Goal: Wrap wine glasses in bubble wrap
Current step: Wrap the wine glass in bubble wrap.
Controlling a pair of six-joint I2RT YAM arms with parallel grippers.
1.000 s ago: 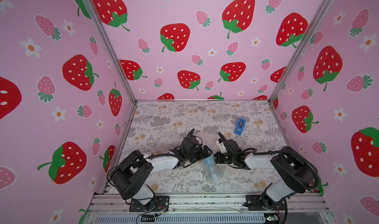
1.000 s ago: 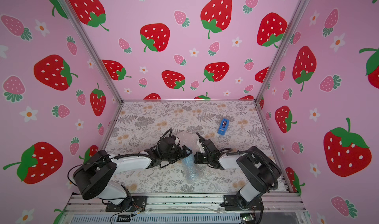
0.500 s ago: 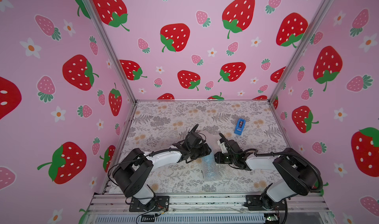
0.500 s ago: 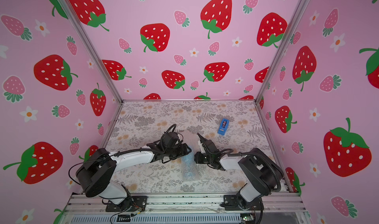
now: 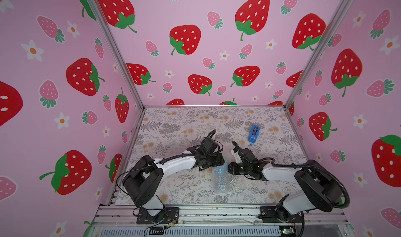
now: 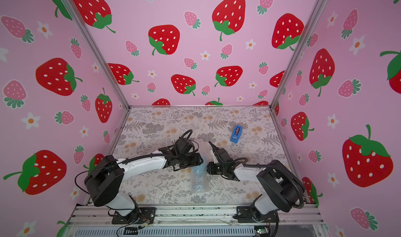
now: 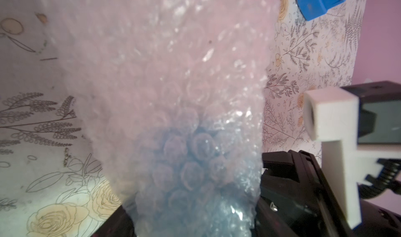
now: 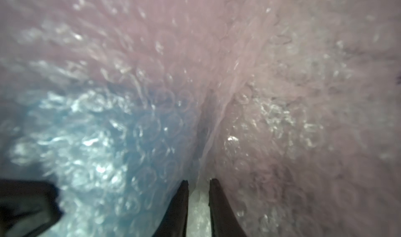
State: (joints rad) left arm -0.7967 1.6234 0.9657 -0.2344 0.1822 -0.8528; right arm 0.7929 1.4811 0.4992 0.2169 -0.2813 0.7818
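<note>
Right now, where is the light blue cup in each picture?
In a top view: the goblet lies low in the middle of the picture, inside bubble wrap.
In a top view: the goblet is in almost the same place.
Left wrist: a blue blur in the lower middle of the picture.
Right wrist: a blue blur in the lower left of the picture.
Shared landmark: the bubble wrap over it. The tape dispenser shows in all but the right wrist.
</note>
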